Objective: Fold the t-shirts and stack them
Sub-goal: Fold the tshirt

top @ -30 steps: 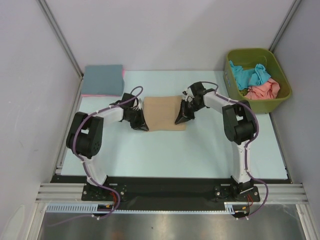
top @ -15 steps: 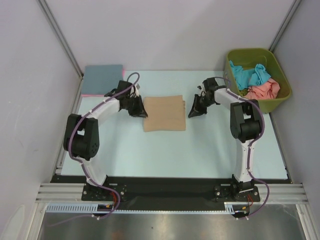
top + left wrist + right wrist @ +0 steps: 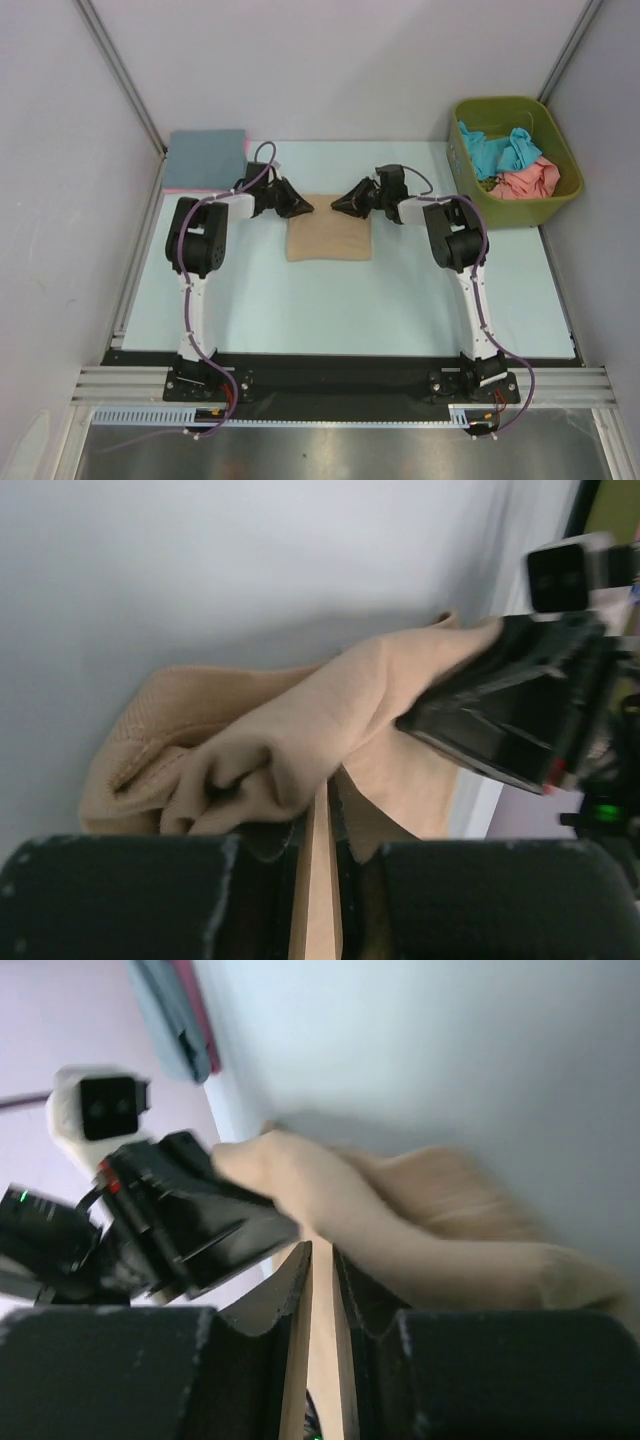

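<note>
The tan t-shirt (image 3: 328, 238) lies folded in the middle of the table. Both grippers meet at its far edge, tips pointing toward each other. My left gripper (image 3: 303, 208) is shut to a thin slit filled with tan cloth, and the tan t-shirt (image 3: 300, 730) bunches up at my left gripper's tips (image 3: 320, 815). My right gripper (image 3: 340, 205) stands the same way, tan cloth (image 3: 400, 1230) humped over its tips (image 3: 322, 1255). A raised fold runs between the two grippers. A slate blue t-shirt (image 3: 205, 158) lies folded on a pink one (image 3: 185, 187) at the far left.
An olive-green bin (image 3: 520, 212) stands at the far right with a teal t-shirt (image 3: 495, 150) and a salmon one (image 3: 525, 180) crumpled inside. Grey walls close in the table at the back and both sides. The opposite gripper (image 3: 510, 710) looms close in each wrist view.
Both grippers left the shirt's side edges, swung out, then came in to its far edge and closed on the cloth. The far edge now stands bunched and raised.
</note>
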